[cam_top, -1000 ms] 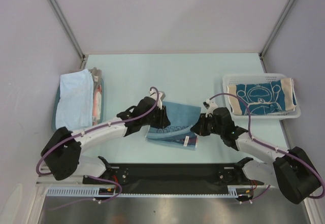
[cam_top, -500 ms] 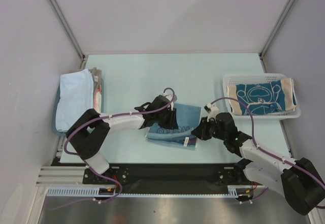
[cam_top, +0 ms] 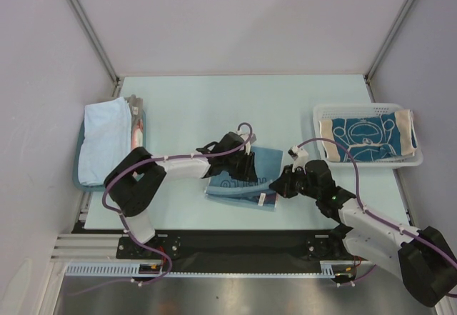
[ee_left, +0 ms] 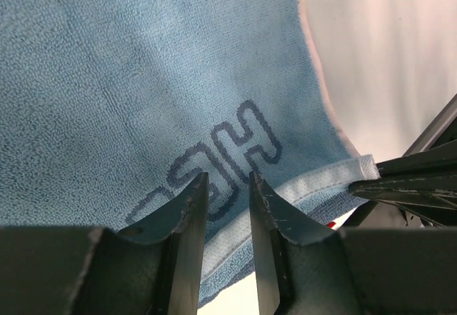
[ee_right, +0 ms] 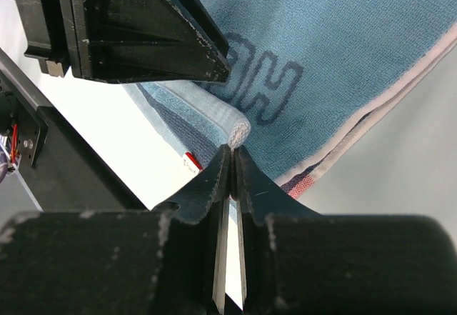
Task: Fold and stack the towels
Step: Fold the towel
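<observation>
A blue towel [cam_top: 246,176] with a dark key pattern lies folded mid-table; the weave fills the left wrist view [ee_left: 157,79] and shows in the right wrist view [ee_right: 335,51]. My left gripper [cam_top: 245,162] hovers low over it, open [ee_left: 228,179], its fingers apart above the pattern and hem with nothing between them. My right gripper [cam_top: 280,185] is shut [ee_right: 233,151] on the towel's pale hem corner [ee_right: 239,131] at the right near edge. A dark teal towel [cam_top: 365,138] with tan ends lies in the basket. A light blue towel [cam_top: 106,140] rests on the tray.
The white mesh basket [cam_top: 357,108] stands at the right edge of the table. The shallow teal tray [cam_top: 142,123] sits at the left, with a pale cloth edge [cam_top: 136,143] beside the light blue towel. A black rail [cam_top: 235,243] runs along the near edge.
My left gripper has slid right across the blue towel, its arm folding in behind it. The right gripper stays shut on the hem corner, shifted only slightly.
</observation>
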